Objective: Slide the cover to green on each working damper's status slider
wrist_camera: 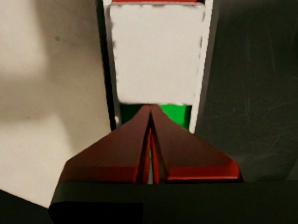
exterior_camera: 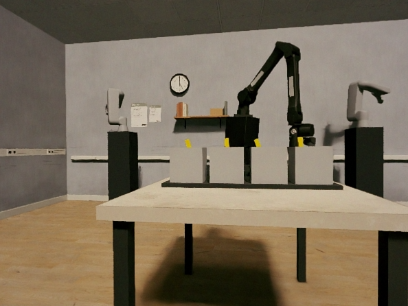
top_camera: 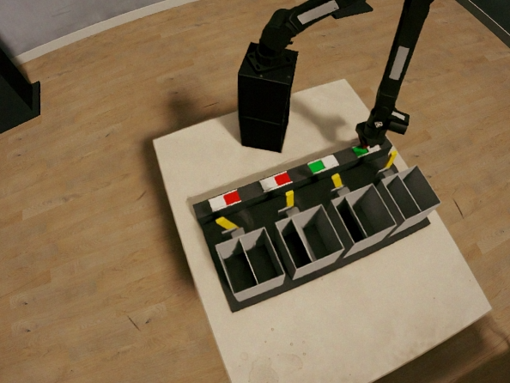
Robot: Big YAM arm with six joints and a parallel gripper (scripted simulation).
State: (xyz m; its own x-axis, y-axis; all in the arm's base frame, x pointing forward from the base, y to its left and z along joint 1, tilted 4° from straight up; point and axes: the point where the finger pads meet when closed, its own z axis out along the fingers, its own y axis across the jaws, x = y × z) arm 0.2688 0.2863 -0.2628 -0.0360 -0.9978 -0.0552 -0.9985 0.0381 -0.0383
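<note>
A pale, off-white table (top_camera: 343, 326) stands on dark legs over a wood floor (top_camera: 77, 240). On it lie a flat black base board (top_camera: 266, 296) and a black robot pedestal (top_camera: 264, 103), apparently resting near the far edge.
</note>
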